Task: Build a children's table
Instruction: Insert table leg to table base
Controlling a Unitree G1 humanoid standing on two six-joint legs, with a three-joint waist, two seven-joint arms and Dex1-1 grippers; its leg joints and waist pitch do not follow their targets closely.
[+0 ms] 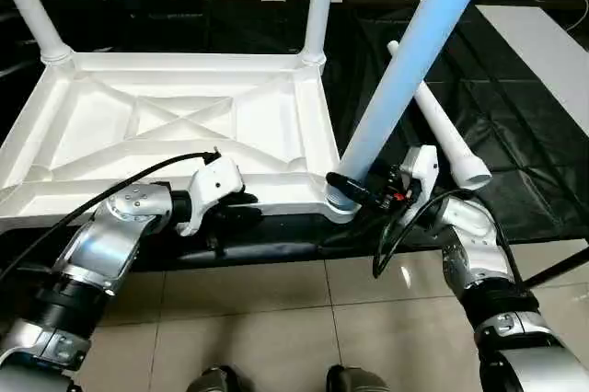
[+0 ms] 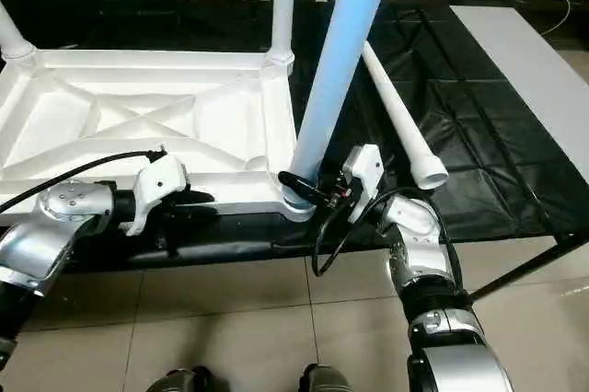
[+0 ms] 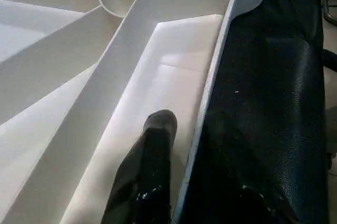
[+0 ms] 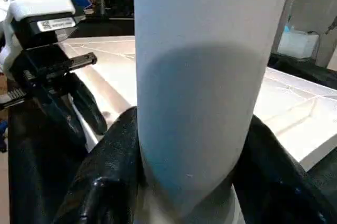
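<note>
On left hand (image 4: 79,98), white label (image 4: 55,23), print unreadable

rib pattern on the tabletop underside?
White diagonal ribs crossing in an X on the tabletop; clearest in the left eye view.

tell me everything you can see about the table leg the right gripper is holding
The leg is a long, smooth white plastic-looking tube, tinted bluish, leaning slightly as it rises from the near right corner socket of the upturned table top. The right gripper is shut on its base, one black finger on each side. Its upper end runs out of frame.
</note>
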